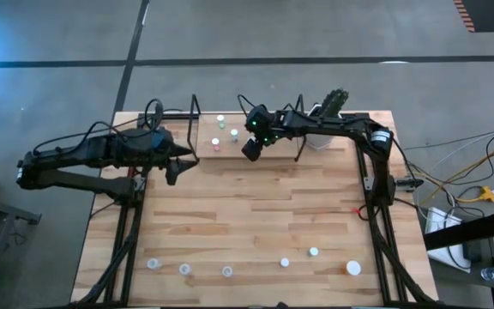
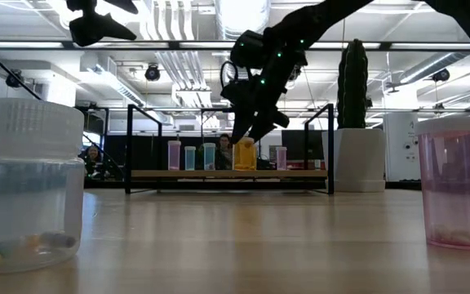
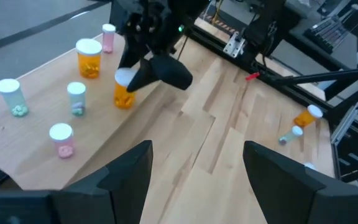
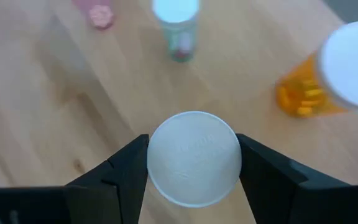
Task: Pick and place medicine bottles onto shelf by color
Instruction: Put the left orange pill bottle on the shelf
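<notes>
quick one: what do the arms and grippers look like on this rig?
Both arms are black, jointed, with loose black cables looped along them. The right gripper sits below a wrist with small green lights; the left gripper has broad, flat black fingers. A silver fitting sits at the right arm's elbow.

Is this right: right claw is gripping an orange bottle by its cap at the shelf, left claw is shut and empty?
One error: the left claw is open, not shut; the left wrist view shows its fingers wide apart with nothing between them. The rest stands: the right claw grips the white cap of an orange bottle at the shelf.
</notes>
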Available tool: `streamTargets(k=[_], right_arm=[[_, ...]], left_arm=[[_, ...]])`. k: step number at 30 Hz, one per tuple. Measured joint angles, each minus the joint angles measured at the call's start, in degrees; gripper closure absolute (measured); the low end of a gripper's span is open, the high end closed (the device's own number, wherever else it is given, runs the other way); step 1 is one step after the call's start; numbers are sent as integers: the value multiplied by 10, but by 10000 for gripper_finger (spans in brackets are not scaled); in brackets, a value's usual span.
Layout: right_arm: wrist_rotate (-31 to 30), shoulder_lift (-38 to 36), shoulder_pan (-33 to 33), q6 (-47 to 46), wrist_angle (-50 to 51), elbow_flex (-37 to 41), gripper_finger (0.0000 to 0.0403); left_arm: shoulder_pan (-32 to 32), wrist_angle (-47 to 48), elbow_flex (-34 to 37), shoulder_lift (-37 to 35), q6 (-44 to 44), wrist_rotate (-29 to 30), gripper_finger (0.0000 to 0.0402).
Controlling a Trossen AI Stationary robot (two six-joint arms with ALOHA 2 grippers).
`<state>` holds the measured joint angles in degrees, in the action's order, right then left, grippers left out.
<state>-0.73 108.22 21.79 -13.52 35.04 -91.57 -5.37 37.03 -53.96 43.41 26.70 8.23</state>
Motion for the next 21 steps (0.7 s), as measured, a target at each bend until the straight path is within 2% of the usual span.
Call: streamTargets(k=[13,21], right_arm=[[-49,-3,28,-57,35,0,194],[-114,-17,33,-62,97,1,181]], left_arm=[[0,-1,0,46,0,-3,166],[0,-1,0,47,1,-8,166]])
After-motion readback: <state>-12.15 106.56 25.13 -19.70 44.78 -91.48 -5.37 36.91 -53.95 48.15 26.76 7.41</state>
